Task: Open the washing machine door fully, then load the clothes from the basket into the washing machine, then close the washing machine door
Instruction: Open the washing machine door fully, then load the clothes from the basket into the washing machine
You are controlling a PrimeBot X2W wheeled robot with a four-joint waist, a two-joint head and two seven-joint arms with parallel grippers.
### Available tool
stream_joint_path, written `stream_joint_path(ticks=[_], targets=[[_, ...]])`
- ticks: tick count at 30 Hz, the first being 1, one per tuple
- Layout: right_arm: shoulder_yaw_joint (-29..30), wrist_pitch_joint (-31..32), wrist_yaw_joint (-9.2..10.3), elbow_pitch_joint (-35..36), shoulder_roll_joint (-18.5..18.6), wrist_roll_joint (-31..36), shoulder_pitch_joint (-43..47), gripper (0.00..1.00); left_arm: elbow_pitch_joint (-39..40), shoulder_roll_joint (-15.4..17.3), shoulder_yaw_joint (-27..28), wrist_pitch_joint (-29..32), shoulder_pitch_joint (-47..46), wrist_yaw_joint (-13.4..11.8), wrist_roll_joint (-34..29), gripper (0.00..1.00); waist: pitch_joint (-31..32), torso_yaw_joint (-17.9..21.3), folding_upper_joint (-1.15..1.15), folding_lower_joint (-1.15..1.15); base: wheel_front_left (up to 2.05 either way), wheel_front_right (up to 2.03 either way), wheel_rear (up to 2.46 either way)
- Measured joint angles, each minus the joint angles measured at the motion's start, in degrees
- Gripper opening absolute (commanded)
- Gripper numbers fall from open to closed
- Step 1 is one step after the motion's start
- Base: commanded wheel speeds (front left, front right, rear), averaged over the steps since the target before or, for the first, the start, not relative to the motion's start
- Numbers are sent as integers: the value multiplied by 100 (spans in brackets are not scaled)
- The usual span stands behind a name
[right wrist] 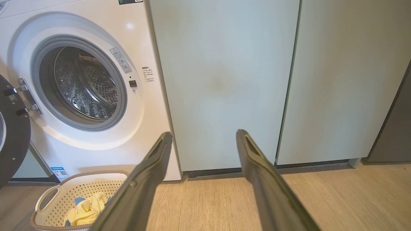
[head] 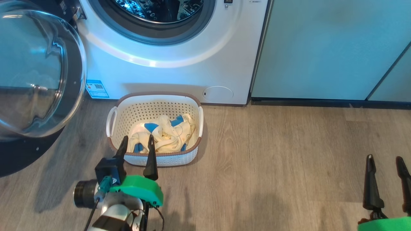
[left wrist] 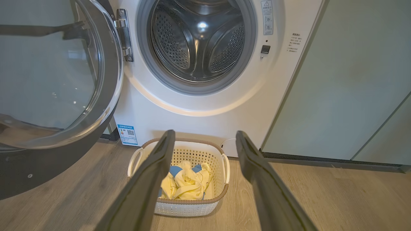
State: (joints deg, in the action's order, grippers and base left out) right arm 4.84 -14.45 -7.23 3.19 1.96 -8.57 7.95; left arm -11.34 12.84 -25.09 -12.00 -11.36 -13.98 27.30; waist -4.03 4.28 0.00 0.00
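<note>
Left gripper (head: pixel 138 137) hangs spread and empty by the basket (head: pixel 157 94); washing machine door (head: pixel 74 80) stands wide open, clothes (head: pixel 167 134) not yet loaded.

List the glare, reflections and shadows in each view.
Head view: the washing machine door glass mirrors the room; a bluish sheen streaks the washing machine. Left wrist view: a bright highlight sits inside the drum. Right wrist view: even light, a faint dull patch on the cabinet panel.

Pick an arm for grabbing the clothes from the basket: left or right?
Left. The left gripper, open, is right by the basket, aimed at the clothes; the right gripper sits well aside over bare floor.
</note>
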Motion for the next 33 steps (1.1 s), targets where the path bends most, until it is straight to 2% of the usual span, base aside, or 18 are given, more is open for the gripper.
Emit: stream_joint_path(ticks=[20,33], targets=[[-8,0,0,-5,0,-2,0,100,2,8,-113,24,3,-10,0,100,22,40,0,0,5,-5,0],[-51,0,0,-7,-3,-16,13,100,12,30,-151,19,9,-12,0,100,14,50,0,-1,131,-131,0]])
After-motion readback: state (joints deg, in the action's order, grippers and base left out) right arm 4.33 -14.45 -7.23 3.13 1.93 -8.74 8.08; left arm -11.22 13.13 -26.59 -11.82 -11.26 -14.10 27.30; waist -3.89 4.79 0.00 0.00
